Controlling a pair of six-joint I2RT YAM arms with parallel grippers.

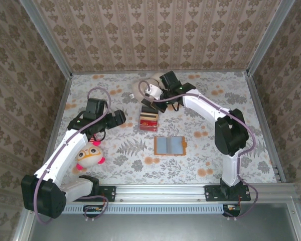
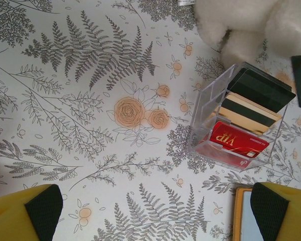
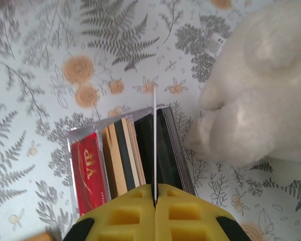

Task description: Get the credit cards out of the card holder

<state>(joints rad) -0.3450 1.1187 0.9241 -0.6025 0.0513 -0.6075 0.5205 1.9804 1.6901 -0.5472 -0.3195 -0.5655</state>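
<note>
Tightly shut, the right pincer (image 3: 154,193) pinches one thin dark card (image 3: 154,130); the left pincer (image 2: 158,213) gapes empty.

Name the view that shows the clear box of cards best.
Left wrist: the clear box shows whole, red VIP card readable. Right wrist crops its near end behind the right gripper; top external shows it small.

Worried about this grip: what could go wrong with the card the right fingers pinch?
The thin dark card, pinched at one end by the right fingers, could twist or slip. It could snag neighbouring cards and tip the clear box. The cream plush toy crowds that box.
</note>
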